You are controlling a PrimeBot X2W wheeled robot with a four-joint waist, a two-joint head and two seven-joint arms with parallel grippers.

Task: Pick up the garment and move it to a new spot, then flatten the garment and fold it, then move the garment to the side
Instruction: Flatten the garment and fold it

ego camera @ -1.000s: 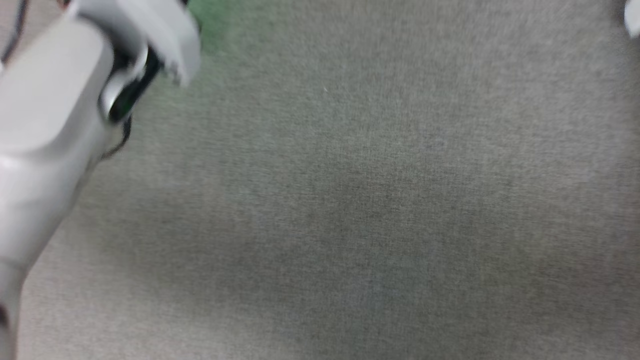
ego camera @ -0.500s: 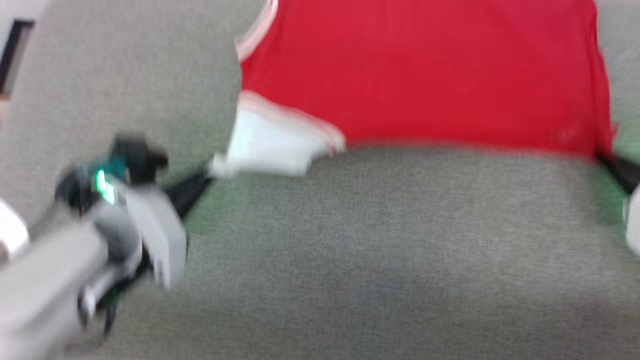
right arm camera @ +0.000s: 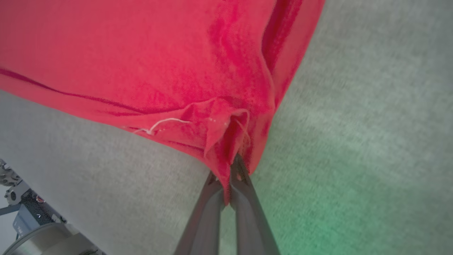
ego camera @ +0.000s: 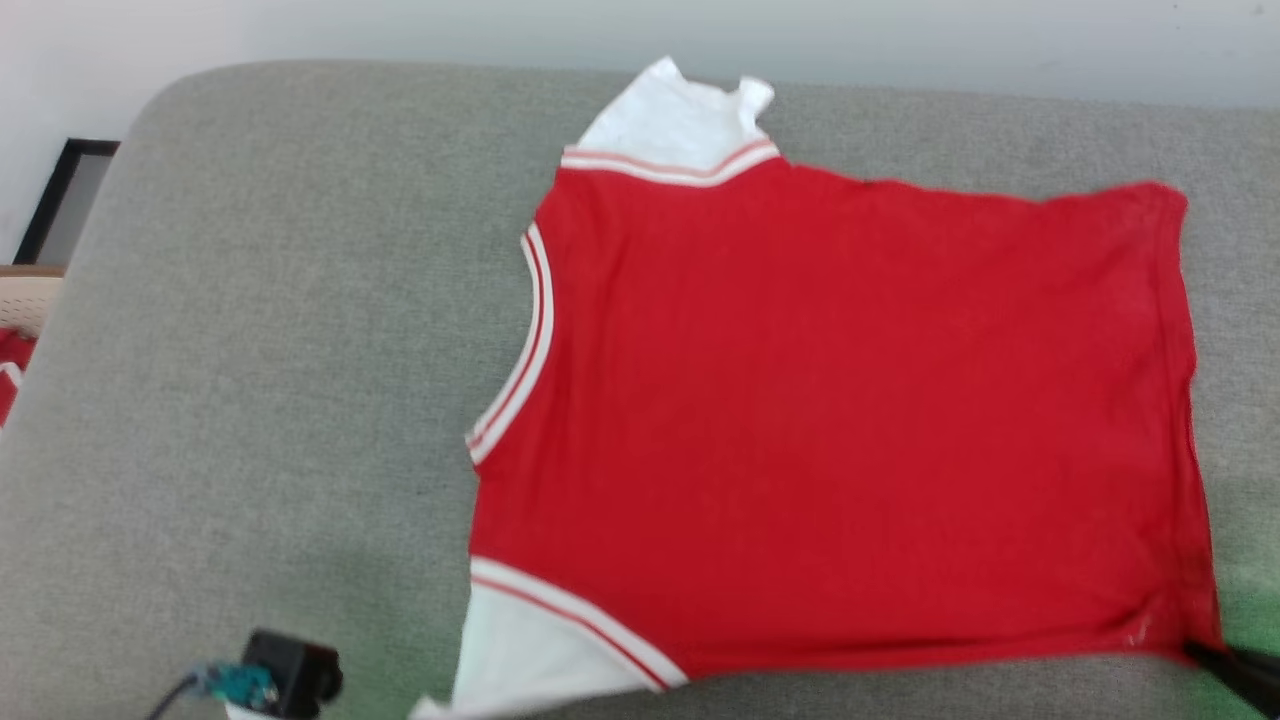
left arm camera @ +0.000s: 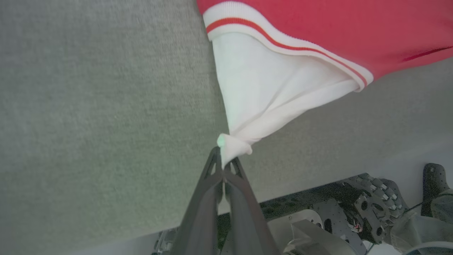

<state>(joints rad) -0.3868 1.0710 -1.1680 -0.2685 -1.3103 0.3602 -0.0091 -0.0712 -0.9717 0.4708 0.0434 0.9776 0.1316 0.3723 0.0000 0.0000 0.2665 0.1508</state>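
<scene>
Red garment point(ego camera: 850, 420) spread flat on grey cushion point(ego camera: 280, 350), left end effector point(left arm camera: 223, 166) clamped on white sleeve tip, right end effector point(right arm camera: 231, 170) clamped on hem corner, beige basket point(ego camera: 25, 300) far left holding red cloth point(ego camera: 10, 365)

Red garment point(ego camera: 850, 420), white striped-trim sleeves

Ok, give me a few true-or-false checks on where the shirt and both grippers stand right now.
1. The garment lies spread out on the grey cushion. True.
2. The left gripper has its jaws open beside the sleeve. False: they are shut on the tip of the white sleeve.
3. The right gripper has its jaws shut on a red corner of the garment. True.
4. The "BULLS 23" print faces up. False: the upward side shows plain red.
</scene>
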